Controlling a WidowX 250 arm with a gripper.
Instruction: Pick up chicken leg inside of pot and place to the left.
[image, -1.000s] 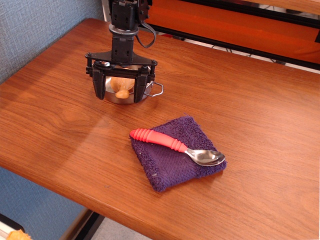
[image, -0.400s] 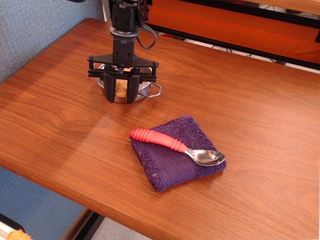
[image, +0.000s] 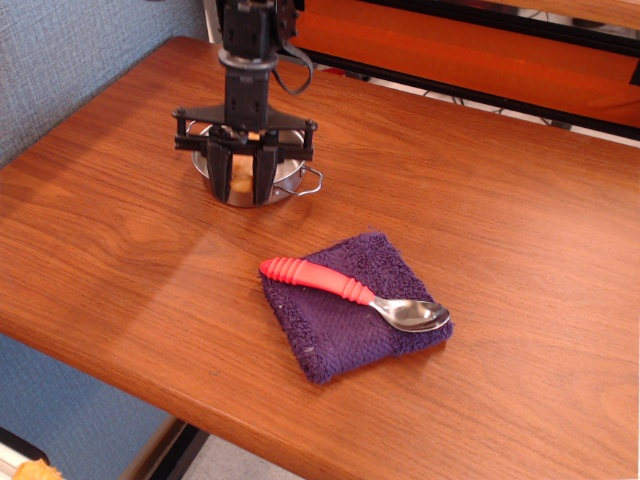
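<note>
Chicken leg (image: 241, 172) sat in the pot (image: 287, 185) near the bench's far left corner, pinched between the fingers of the gripper (image: 241, 176), which had closed on it. By my judgement the grasp step was done; next called for a straight lift clear of the rim, then a carry toward the left edge.

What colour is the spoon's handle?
Red, ribbed; the spoon lies on the purple cloth. Only the observation.image view shows it.

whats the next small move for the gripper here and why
Probably lift straight up. The gripper looks closed on the chicken leg, which sits low in the pot; it likely must clear the rim before going left.
</note>
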